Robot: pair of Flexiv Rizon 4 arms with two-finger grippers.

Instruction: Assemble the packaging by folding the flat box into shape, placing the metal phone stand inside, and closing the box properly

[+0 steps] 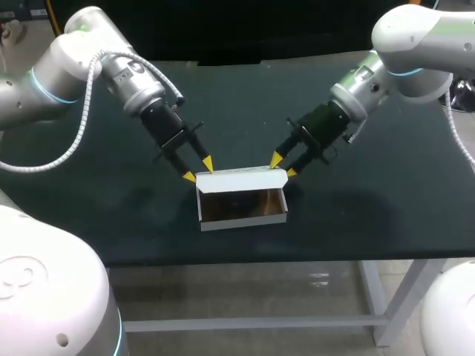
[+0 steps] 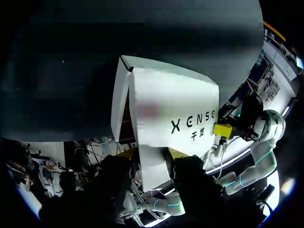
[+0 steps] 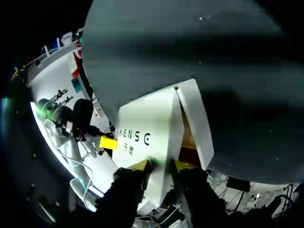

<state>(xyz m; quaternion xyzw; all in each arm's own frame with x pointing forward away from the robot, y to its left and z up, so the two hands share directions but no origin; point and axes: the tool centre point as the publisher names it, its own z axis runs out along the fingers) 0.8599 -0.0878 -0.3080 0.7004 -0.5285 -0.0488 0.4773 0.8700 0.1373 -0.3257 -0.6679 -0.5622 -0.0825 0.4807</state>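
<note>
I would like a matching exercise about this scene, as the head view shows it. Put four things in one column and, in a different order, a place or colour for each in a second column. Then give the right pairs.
Things
1. left gripper
2. right gripper
3. lid
4. inside of the box

Places and colours
A. brown
B. at the lid's end on the view's right
C. white, raised along the far edge
D. at the lid's end on the view's left

Pairs: 1-D, 2-B, 3-C, 4-A.
</note>
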